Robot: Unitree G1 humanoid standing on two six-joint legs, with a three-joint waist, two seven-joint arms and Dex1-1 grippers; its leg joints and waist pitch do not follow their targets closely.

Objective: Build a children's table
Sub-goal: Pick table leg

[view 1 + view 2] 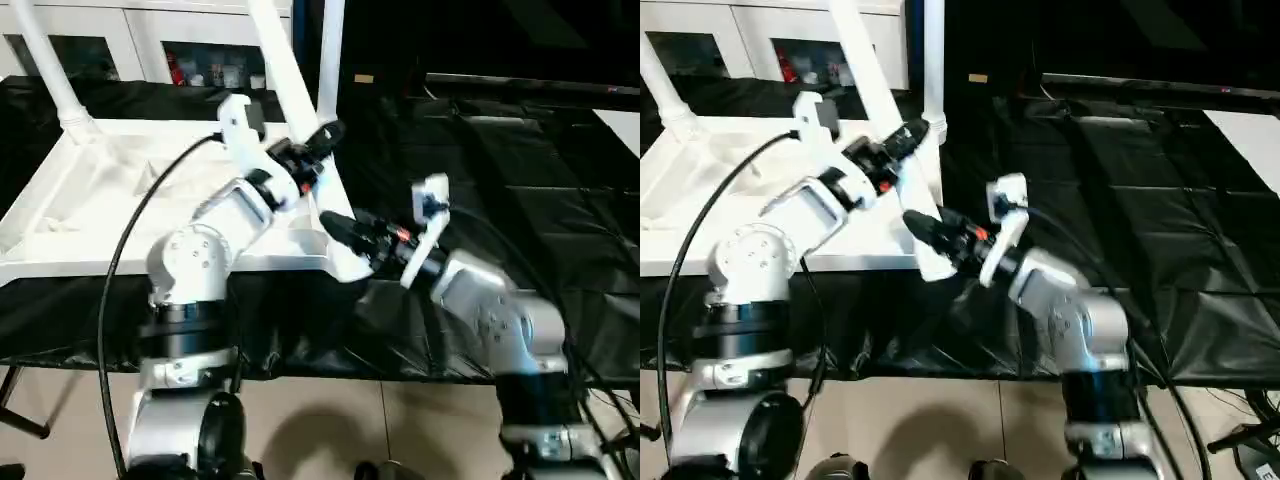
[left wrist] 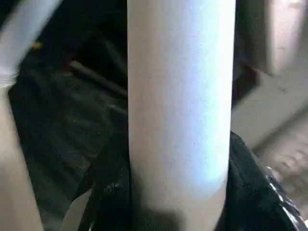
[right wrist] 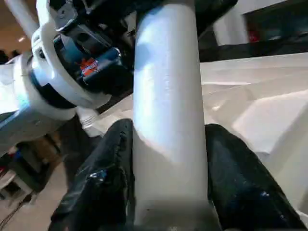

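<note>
The children's table lies upside down: its white rimmed tabletop (image 1: 90,262) rests on black cloth. One white tube leg (image 1: 283,60) leans over the near right corner socket (image 1: 345,262). My left gripper (image 1: 320,140) is shut on this leg partway up; the leg (image 2: 180,96) sits between its black fingers (image 2: 108,192). My right gripper (image 1: 335,228) is shut on the same leg (image 3: 168,96) close above the socket, with its fingers (image 3: 110,183) pressed to both sides. Two other legs stand in the far left (image 1: 50,70) and far right (image 1: 332,50) corners.
Black cloth (image 1: 520,200) covers the work table to the right of the tabletop. A flat white board (image 1: 1245,140) lies at the far right edge. White cabinets (image 1: 140,40) stand behind. A black cable (image 1: 130,230) arcs over my left forearm.
</note>
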